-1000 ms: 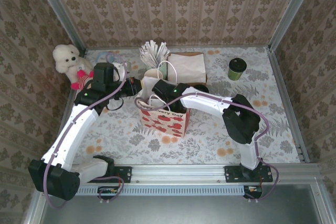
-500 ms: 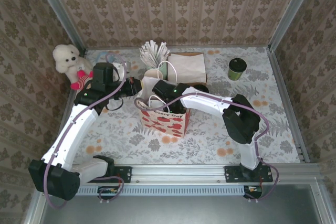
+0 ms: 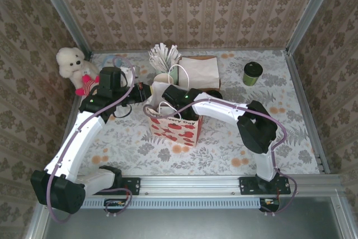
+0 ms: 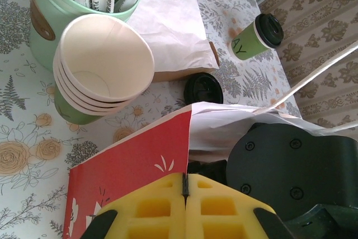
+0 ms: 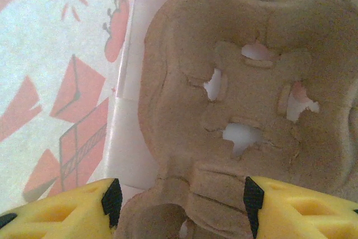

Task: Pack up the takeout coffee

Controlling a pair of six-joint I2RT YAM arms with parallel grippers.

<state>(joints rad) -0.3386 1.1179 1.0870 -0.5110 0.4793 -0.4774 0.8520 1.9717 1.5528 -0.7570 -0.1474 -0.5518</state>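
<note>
Far back on the right of the surface, the takeout coffee stands upright and alone with its dark lid on. It is well apart from both arms and from the gift bag in the middle. Between it and the gift bag lie a shallow brown cardboard box with white paper on it and, just beside the gift bag's far side, a flat black lid. A stack of cream-lined cups tilts against a green tub of paper-wrapped straws, near the left gripper. A white plush toy sits in the far left corner.

My left gripper has its jaws pressed together right at the gift bag's red rim. The fold of the paper runs down to their seam, but I cannot tell whether any paper is nipped between them. My right gripper is down inside the bag. Its jaws are spread to either side of the near edge of a brown pulp cup carrier, and I cannot tell whether the pads press on it.

On the bag's front I read a script line ending in "Day"; the handles and my right arm cover the rest. Of the coffee's dark lettering I can read only "AY". The carrier's far cells run off the right wrist view, and from above my right arm blocks most of the bag's mouth.
</note>
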